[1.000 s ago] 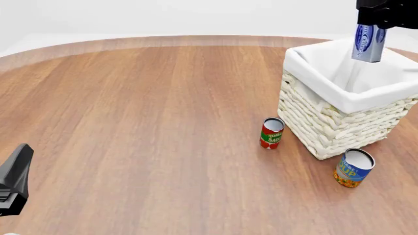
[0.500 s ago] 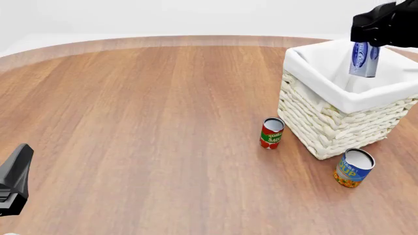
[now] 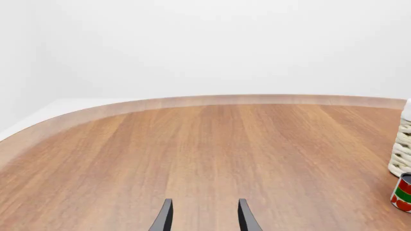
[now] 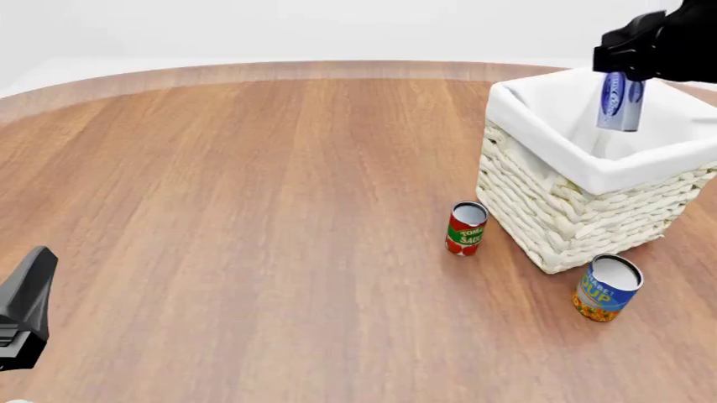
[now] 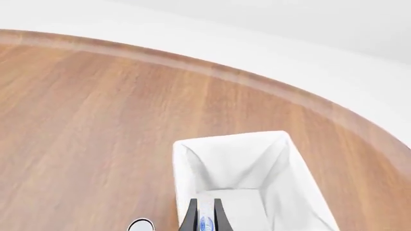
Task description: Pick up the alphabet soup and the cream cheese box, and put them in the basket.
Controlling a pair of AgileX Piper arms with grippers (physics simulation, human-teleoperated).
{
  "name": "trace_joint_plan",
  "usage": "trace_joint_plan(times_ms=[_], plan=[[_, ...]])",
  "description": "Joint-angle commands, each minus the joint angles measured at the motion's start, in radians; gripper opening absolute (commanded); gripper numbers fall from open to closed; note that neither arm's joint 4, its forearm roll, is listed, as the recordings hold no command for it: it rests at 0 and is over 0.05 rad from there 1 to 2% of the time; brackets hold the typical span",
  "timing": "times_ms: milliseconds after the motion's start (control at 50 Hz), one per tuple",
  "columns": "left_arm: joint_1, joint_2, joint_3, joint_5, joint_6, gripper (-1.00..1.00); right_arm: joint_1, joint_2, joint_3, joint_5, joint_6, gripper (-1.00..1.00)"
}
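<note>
While the right gripper [image 4: 620,91] is pinching the cream cheese box [image 4: 620,102] by its upper end, the box is hanging with its long axis close to vertical, its lower end over the lined hollow of the basket [image 4: 526,113], slightly above rim level. In the right wrist view the fingers [image 5: 189,217] are closing on the box [image 5: 206,223] directly above the white lining [image 5: 237,163], so the coming move looks like a straight release downward. The soup [image 4: 606,288] is standing upright on the table [image 4: 247,210] just beside the basket's near corner, far nearer the right arm. The left gripper [image 3: 202,216] is idling with its fingers spread, well apart from everything, the red can [image 4: 466,227] lying off toward the basket.
</note>
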Motion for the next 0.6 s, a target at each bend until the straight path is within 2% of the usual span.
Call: trace_joint_plan(times_ms=[20, 600], plan=[[0.0, 0.0, 0.0, 0.0, 0.0, 1.0, -0.023, 0.061, -0.019, -0.023, -0.001, -1.0], [0.0, 0.0, 0.0, 0.0, 0.0, 1.0, -0.055, 0.189, -0.015, -0.104, 0.015, -1.0]])
